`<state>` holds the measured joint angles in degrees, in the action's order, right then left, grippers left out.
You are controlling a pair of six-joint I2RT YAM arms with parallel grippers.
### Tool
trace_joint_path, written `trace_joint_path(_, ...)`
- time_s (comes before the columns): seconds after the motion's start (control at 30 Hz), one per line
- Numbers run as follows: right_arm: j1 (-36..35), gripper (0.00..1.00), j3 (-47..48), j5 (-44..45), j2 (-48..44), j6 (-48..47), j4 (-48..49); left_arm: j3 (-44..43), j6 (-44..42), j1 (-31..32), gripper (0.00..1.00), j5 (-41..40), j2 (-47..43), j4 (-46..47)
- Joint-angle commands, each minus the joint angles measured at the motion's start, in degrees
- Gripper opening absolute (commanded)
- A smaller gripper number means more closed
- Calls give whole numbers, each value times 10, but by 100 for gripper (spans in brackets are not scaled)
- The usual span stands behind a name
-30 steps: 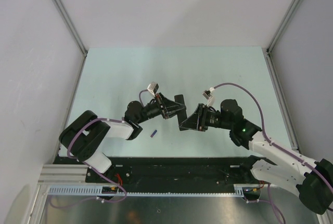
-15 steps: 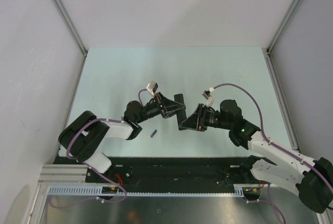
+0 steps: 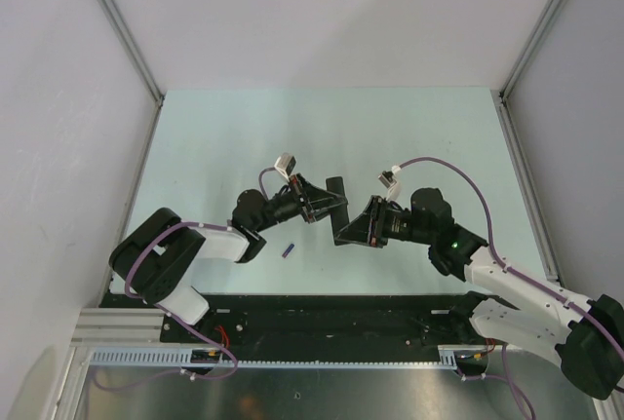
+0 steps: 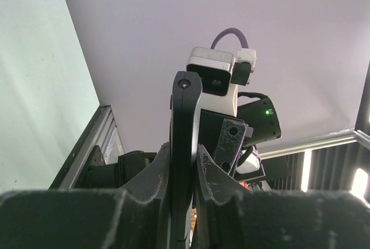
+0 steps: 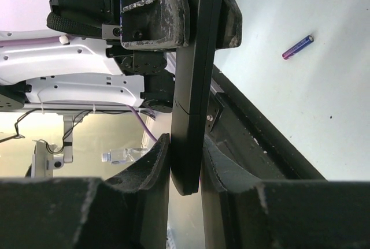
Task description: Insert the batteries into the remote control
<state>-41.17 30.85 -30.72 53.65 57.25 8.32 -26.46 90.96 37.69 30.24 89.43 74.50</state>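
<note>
Closing over the last second, the right fingers (image 5: 151, 168) have narrowed onto the near end of the remote control (image 5: 191, 87) and now press against both of its flat faces. Seen from overhead, the bar has not shifted and hangs in the air between the two arms, above the middle of the tabletop (image 3: 244, 137). The left fingers (image 4: 155, 174) are unchanged: clamped tight on the opposite end of the same bar, which stands up between them in the left wrist view.

Judged effect on the task: the remote control is now gripped at both ends, so it is steadied for handling, or for a transfer from one arm to the other. No battery recess can be made out in any view.

No orange-red batteries are visible in any view, so loading has apparently not begun. A small blue-purple cylinder (image 3: 288, 249) lies on the tabletop, near the left arm and well below the bar, in the same place as one second ago.
</note>
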Motion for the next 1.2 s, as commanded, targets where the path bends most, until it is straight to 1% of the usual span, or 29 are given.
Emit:
trace_joint_path(0.0,-10,0,-4,4,-7,-43,-30,1,11,-9,0,-15,-19,188)
trace_joint_path(0.17,-17,0,-1,27,-10,-63,-67,2,8,-10,0,-12,-21,166)
trace_joint_path(0.27,-26,0,1,55,-19,-74,-80,2,2,-10,0,-11,-24,149)
trace_joint_path(0.33,-29,0,2,73,-23,-82,-107,4,-2,-10,0,-11,-25,140)
trace_joint_path(0.43,-30,0,9,81,-21,-86,-123,6,-4,-10,0,-11,-25,131)
trace_joint_path(0.67,-28,0,8,71,-15,-86,-114,9,-7,-9,0,-7,-28,128)
trace_joint_path(0.83,2,0,9,61,-17,-79,-88,13,-10,12,0,5,-33,125)
trace_joint_path(1.0,43,0,9,44,-7,-62,-45,44,-30,52,0,25,-48,122)
trace_joint_path(1.17,59,0,12,6,7,-71,-35,84,-50,53,0,21,-68,97)
